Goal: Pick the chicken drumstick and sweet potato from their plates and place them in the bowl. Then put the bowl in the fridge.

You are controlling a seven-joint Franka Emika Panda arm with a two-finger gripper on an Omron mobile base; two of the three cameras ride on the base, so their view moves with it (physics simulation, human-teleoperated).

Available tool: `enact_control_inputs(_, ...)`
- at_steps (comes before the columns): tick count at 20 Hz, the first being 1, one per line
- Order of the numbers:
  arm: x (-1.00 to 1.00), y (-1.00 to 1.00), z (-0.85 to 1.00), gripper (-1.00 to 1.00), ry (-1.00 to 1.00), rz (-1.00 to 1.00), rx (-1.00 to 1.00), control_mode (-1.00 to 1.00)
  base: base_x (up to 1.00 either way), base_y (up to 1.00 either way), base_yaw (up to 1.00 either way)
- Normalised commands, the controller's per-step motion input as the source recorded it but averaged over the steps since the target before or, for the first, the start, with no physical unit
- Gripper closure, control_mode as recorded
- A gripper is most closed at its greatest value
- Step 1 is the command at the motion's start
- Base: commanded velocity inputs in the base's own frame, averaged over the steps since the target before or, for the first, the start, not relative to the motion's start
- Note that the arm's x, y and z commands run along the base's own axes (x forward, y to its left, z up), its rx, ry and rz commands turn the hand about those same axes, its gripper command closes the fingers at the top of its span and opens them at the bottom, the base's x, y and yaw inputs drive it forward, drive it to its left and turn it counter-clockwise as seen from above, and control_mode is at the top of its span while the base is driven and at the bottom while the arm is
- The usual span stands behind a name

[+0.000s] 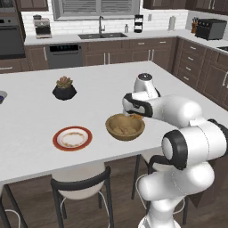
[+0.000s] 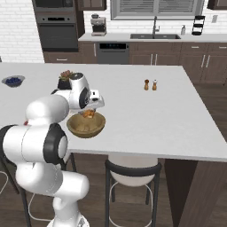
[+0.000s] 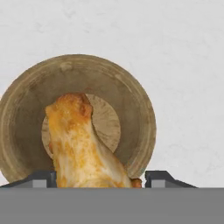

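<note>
My gripper (image 3: 100,177) is shut on the chicken drumstick (image 3: 81,144), an orange lumpy piece with yellowish patches, and holds it just above the tan wooden bowl (image 3: 135,100). From the left base the gripper (image 1: 135,115) hangs over the bowl's (image 1: 125,127) far rim. From the right base the chicken drumstick (image 2: 89,114) shows under the hand, above the bowl (image 2: 86,124). The red-rimmed plate (image 1: 72,138) lies bare to the bowl's left. A pale tan patch lies in the bowl's bottom. The grey-green plate and the fridge are out of view.
A potted succulent (image 1: 64,88) stands behind the red-rimmed plate. A small grey bowl of berries (image 2: 13,80) sits far left on the island, and salt and pepper shakers (image 2: 150,84) stand to the right. Stools (image 1: 80,187) line the island's near edge.
</note>
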Motion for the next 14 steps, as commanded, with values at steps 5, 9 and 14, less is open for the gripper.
enact_control_inputs(5, 0.00, 0.00, -0.67, 1.00, 0.07, 0.00, 0.02, -1.00, 0.00, 0.00, 0.00)
enact_control_inputs(9, 0.33, 0.20, -0.70, 1.00, 0.03, 0.00, 0.05, -1.00, 0.00, 0.00, 0.00)
enact_control_inputs(14, 0.49, 0.35, -0.48, -1.00, 0.00, 0.00, 0.05, -1.00, 0.00, 0.00, 0.00)
